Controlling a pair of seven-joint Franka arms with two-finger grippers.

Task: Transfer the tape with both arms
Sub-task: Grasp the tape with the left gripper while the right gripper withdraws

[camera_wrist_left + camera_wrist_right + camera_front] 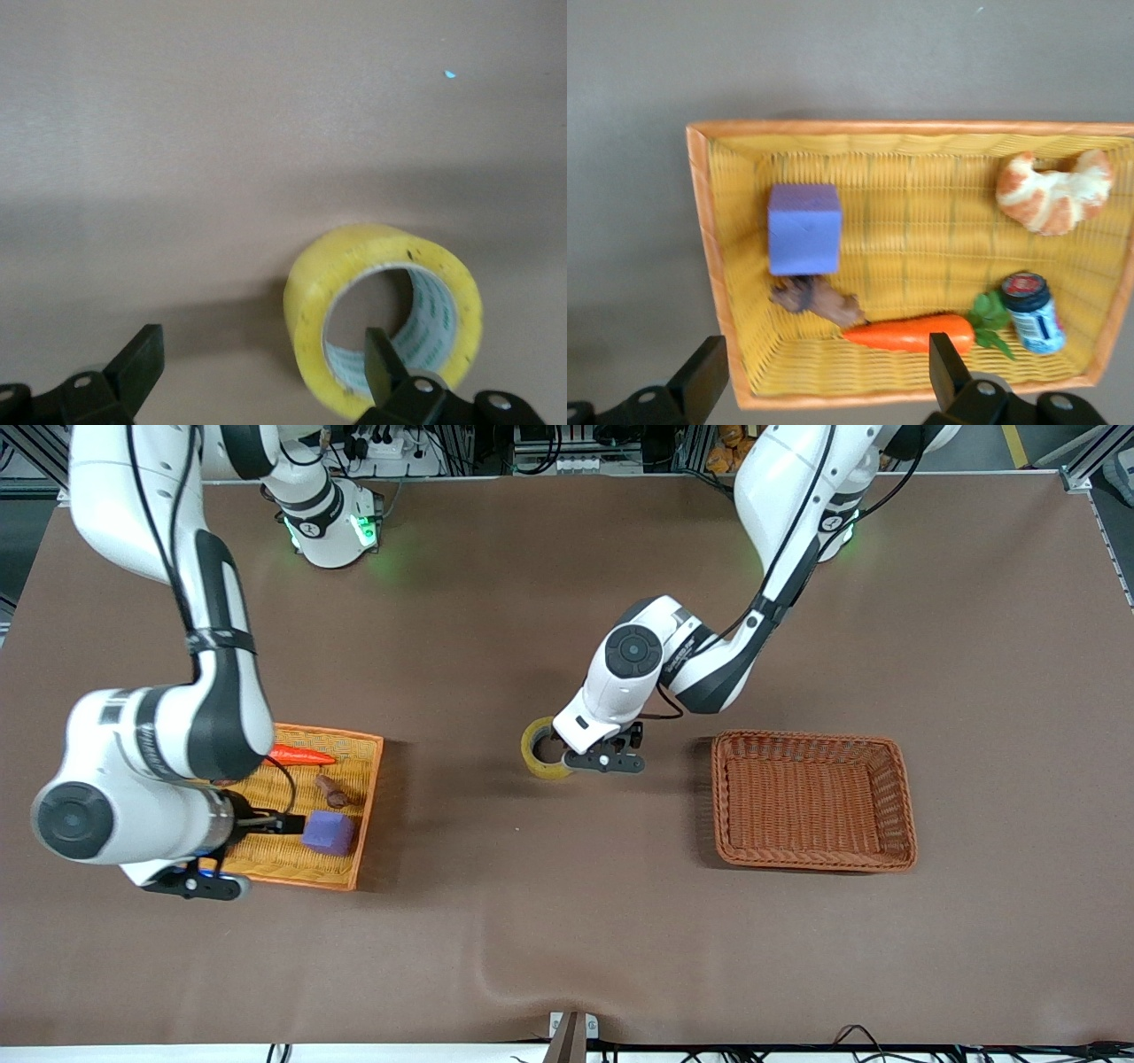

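From the front view I saw the tape, a yellow roll, lying flat on the brown tabletop near the middle, between the yellow basket at the right arm's end and the brown wicker basket toward the left arm's end. The left hand was above the roll, not yet touching it. The right hand hung over the yellow basket, where I could make out a purple cube, a toy carrot and a small brown piece.

In the left wrist view the left hand was spread open. One finger sat in front of the roll's hole while the other stood clear on the outside, well apart from the tape. Nothing was pinched; the roll rested on the tabletop, its printed greyish inner core showing.

In the right wrist view the right hand was also open and held nothing, its fingers above the yellow basket. Inside lay the purple cube, just beside the brown piece, then the carrot along one wall, a small blue jar with a red lid at the carrot's leafy end, and a croissant in a corner.
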